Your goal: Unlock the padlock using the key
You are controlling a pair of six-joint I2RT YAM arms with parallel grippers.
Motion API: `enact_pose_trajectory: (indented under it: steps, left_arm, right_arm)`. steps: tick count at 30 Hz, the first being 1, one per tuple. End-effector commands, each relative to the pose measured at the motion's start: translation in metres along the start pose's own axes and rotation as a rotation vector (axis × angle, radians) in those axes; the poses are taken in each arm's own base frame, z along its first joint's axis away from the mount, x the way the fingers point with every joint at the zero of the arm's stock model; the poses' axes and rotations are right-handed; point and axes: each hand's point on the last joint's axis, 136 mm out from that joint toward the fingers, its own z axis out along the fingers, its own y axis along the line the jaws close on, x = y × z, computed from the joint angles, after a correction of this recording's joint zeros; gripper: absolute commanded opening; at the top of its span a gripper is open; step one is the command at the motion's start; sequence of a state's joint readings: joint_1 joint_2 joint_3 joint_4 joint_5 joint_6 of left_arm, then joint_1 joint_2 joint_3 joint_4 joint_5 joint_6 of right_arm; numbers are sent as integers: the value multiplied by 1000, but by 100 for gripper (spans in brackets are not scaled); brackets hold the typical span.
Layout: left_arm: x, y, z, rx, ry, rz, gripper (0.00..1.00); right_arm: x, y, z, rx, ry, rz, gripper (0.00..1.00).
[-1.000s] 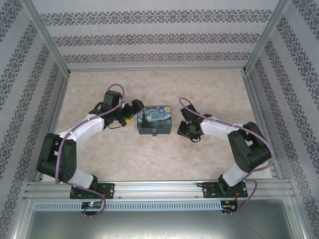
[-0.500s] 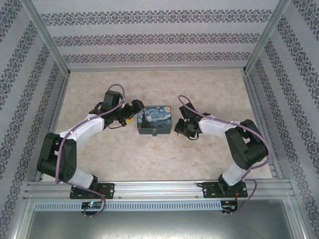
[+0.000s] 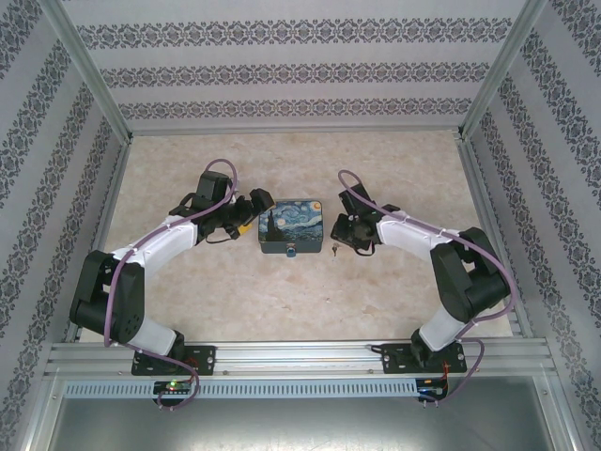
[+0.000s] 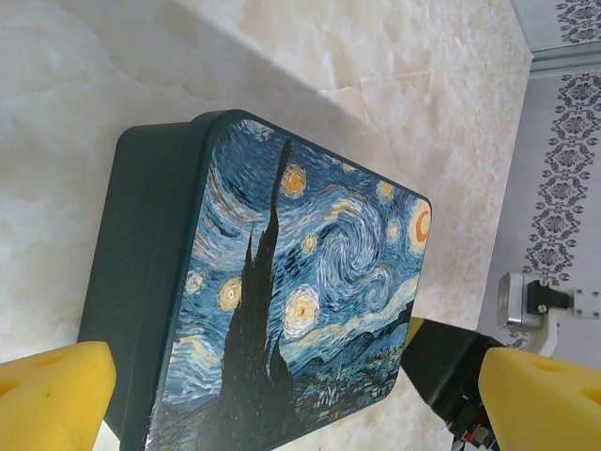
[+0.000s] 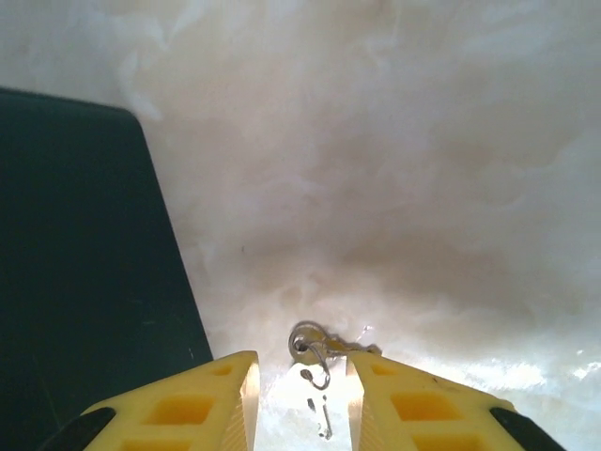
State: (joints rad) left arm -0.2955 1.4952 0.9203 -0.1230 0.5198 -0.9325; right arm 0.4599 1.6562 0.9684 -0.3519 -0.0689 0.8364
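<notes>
Right pincer [image 5: 300,376] neared tin [image 4: 310,263] | apart astride key [image 5: 308,344], blade blurred | left pincer [image 4: 291,399] apart

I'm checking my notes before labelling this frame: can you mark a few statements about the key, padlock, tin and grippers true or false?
1. The left gripper is open, beside the tin. True.
2. The key is in the padlock. False: it lies on the table, between the right gripper's fingers.
3. The padlock sits on the tin's lid. False: it is at the tin's near edge.
4. In the right wrist view, the tin is left of the key. True.
</notes>
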Motion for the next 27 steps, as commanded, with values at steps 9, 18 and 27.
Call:
enact_pose_trajectory:
  steps: [9,18,27]
  left_arm:
    - [-2,-14,-4,18,-18,26,100]
    - [-1,-13,-2,14,-17,24,100]
    - [1,-14,1,17,-12,26,100]
  right_arm:
    - [-8,-5,19,119,45,-96,30]
    - [2,-19,25,242,71,-200,30]
    - [25,-29,28,273,104,-267,30]
